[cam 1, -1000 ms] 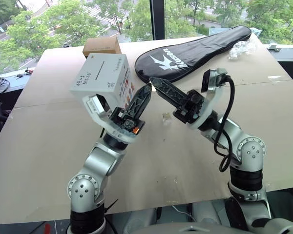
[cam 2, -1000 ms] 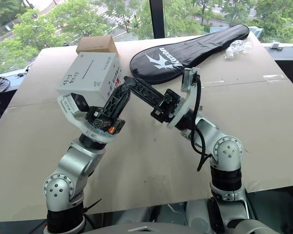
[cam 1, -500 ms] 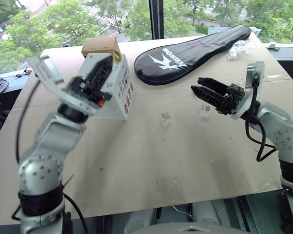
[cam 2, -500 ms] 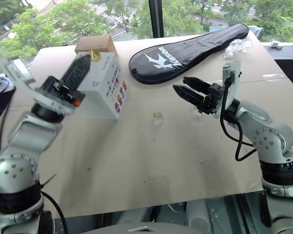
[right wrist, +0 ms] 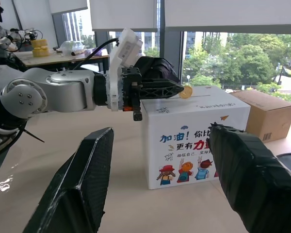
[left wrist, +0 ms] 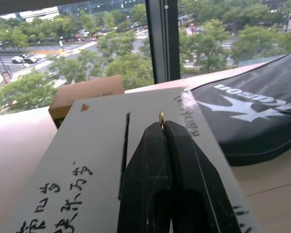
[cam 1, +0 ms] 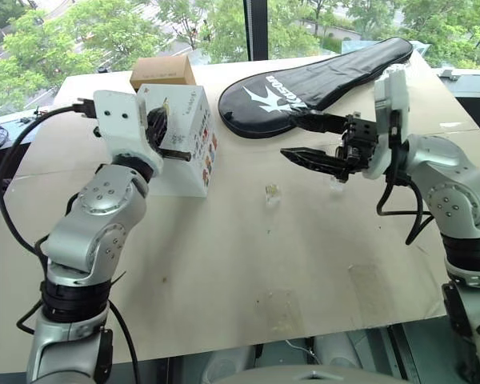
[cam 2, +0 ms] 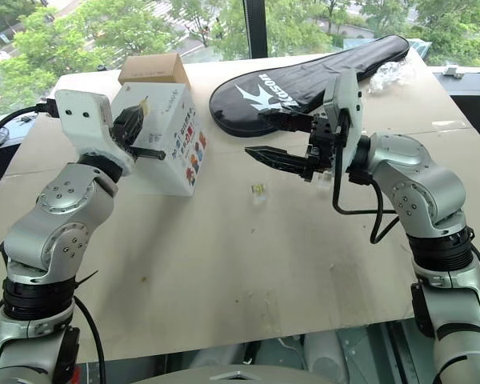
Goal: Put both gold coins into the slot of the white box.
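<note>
Left pincer (left wrist: 163, 127): shut on a gold coin (left wrist: 161, 118), pinched by its lower edge between the black fingertips, upper rim poking out past them.
Just under the left pincer: top face of the white box (cam 1: 194, 156), tips hovering above it, no clear contact with the card.
Beside the left tips: the slot (left wrist: 124, 154), a thin dark slit on that top face, lying alongside the fingers and slightly off to one side rather than straight beneath the coin.
Right pincer (cam 1: 300, 138): spread wide, nothing held, pointed across the worktop (cam 1: 248, 264) toward the box but well apart from it.
Below and a little ahead of the right pincer: second gold coin (cam 1: 271, 192) standing upright in a small clear holder on the bare worktop between box and right arm.
Near the right wrist: another small clear piece (cam 1: 336, 181), too small to identify.
Handling, coin: judged light, stiff, smooth and slippery; best gripped on the two flat faces near one rim, leaving the far rim free to enter the slit edge-on.
Handling, upright coin: tips likely needed on its two flat faces.
Handling, box: judged light hollow card, easily shoved by a downward press.
</note>
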### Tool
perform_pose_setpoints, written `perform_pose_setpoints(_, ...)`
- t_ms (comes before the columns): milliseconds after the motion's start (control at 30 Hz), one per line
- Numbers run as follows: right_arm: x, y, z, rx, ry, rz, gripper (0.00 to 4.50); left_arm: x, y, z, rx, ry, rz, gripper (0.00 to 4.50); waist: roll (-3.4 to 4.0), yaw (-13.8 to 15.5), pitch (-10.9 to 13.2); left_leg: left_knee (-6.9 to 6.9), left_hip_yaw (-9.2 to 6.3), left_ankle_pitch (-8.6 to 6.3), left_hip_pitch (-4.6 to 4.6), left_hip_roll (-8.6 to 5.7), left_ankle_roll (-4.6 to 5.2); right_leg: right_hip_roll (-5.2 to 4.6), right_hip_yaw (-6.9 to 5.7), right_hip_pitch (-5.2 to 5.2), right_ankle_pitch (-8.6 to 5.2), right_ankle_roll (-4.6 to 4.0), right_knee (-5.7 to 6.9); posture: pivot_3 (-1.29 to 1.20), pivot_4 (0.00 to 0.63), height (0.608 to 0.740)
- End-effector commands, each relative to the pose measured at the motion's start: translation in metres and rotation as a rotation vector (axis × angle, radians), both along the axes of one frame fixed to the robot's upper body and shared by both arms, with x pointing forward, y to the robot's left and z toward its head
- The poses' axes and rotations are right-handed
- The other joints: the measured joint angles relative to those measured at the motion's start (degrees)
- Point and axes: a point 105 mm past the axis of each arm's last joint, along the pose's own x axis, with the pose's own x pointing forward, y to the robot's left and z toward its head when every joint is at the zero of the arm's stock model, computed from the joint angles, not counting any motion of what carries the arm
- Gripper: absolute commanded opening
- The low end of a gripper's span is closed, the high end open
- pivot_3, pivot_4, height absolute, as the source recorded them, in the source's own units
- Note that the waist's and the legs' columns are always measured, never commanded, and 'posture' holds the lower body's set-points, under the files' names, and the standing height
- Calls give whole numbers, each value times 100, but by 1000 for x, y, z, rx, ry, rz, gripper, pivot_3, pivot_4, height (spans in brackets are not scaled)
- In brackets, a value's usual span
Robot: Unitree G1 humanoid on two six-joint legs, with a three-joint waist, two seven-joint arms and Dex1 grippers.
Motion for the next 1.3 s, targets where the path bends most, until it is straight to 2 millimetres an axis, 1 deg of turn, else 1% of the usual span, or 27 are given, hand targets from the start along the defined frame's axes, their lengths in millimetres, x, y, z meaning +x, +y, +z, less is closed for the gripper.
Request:
perform_pose_setpoints(33, -4, -2, 11, 20, -61, 4, 3333, -3, 18, 7, 11, -10, 70, 0, 0, -16, 0, 0, 0, 0, 1, 0, 0, 0, 0, 0, 0, 0, 1, 0, 150, 740)
perform_pose_setpoints(167, -4, -2, 12, 25, -66, 9, 3333, -1, 22, -2, 16, 51, 73, 0, 0, -18, 0, 0, 5, 0, 5, 0, 0, 1, 2, 0, 0, 0, 7, 0, 150, 740)
perform_pose_setpoints(233, -5, -1, 12, 27, -68, 11, 3333, 0, 23, -6, -43, 66, 72, 0, 0, -17, -1, 0, 6, 0, 7, 0, 0, 0, 2, 0, 0, 0, 9, 0, 150, 740)
perform_pose_setpoints(300, -5, 0, 12, 28, -68, 11, 3333, 1, 24, -8, -48, 79, 77, 0, -3, -18, -3, 3, 9, 0, 8, 0, 0, 1, 1, 0, 1, 1, 13, 0, 150, 740)
perform_pose_setpoints(467, -4, 1, 13, 35, -70, 7, 3333, 1, 19, -16, -65, 122, 52, 0, -3, -23, -4, 3, 20, 0, 20, 0, 0, 1, 3, 0, 2, 1, 30, 0, 150, 740)
perform_pose_setpoints(600, -4, 1, 13, 39, -73, 4, 3333, 0, 18, -17, -95, 125, 47, 0, -3, -13, -6, 4, 20, 0, 24, 0, 0, 1, 3, 1, 2, 0, 37, 0, 150, 740)
perform_pose_setpoints(667, -2, 1, 17, 61, -83, -8, 3333, 0, 19, -16, -123, 121, 51, 0, -3, -14, -7, 6, 19, 0, 24, 0, 0, 1, 2, 1, 4, -2, 39, 0, 150, 740)
perform_pose_setpoints(733, -1, 1, 21, 80, -91, -17, 3333, 0, 18, -16, -101, 124, 49, 0, -3, -17, -8, 6, 20, 0, 27, 0, 0, 2, 2, 1, 5, -2, 42, 0, 150, 740)
perform_pose_setpoints(900, 3, 1, 25, 93, -118, -49, 3333, -1, 16, -19, -107, 137, 41, 0, -4, -15, -9, 8, 20, 0, 27, 0, 0, 2, 2, 1, 8, -2, 43, 0, 150, 740)
perform_pose_setpoints(933, 4, 1, 25, 92, -120, -59, 3468, -1, 17, -20, -113, 136, 44, 519, -4, -15, -9, 8, 20, 0, 27, 0, 0, 2, 2, 1, 9, -2, 43, 0, 150, 740)
perform_pose_setpoints(1000, 9, 0, 22, 63, -119, -91, 3468, -1, 17, -20, -100, 139, 46, 1173, -4, -10, -10, 8, 19, 0, 27, 0, 0, 2, 0, 1, 9, -3, 43, 0, 150, 740)
perform_pose_setpoints(1033, 13, -1, 19, 37, -119, -118, 3468, -2, 17, -20, -94, 139, 48, 1780, -4, -9, -10, 9, 18, 0, 27, 0, 0, 2, -1, 1, 9, -3, 43, 0, 150, 740)
perform_pose_setpoints(1067, 15, -2, 17, 19, -119, -135, 3468, -2, 17, -19, -91, 139, 50, 2105, -4, -4, -10, 9, 18, 0, 27, 0, 0, 2, 0, 1, 9, -3, 43, 0, 150, 740)
perform_pose_setpoints(1100, 16, -2, 15, 7, -122, -142, 3468, -2, 18, -20, -94, 140, 51, 2670, -5, -2, -10, 10, 19, 0, 27, 0, 0, 2, 0, 2, 10, -3, 43, 0, 150, 740)
perform_pose_setpoints(1167, 17, -3, 15, 9, -120, -148, 3468, -2, 17, -20, -97, 141, 49, 3573, -5, 0, -11, 11, 19, 0, 26, 0, 0, 2, -1, 2, 10, -2, 43, 0, 150, 740)
perform_pose_setpoints(1200, 17, -3, 15, 12, -119, -148, 3468, -2, 17, -20, -99, 142, 48, 4130, -5, -1, -11, 11, 19, 0, 27, 0, 0, 2, -1, 2, 10, -2, 43, 0, 150, 740)
perform_pose_setpoints(1233, 18, -3, 15, 14, -119, -149, 3468, -2, 17, -20, -99, 142, 48, 4474, -5, -1, -11, 11, 19, 0, 27, 0, 0, 2, -1, 2, 11, -2, 43, 0, 150, 740)
perform_pose_setpoints(1300, 17, -2, 14, 16, -112, -148, 3468, -2, 14, -14, -115, 108, 25, 4474, -5, -1, -11, 11, 19, 0, 27, 0, 0, 2, -1, 2, 11, -2, 44, 0, 150, 740)
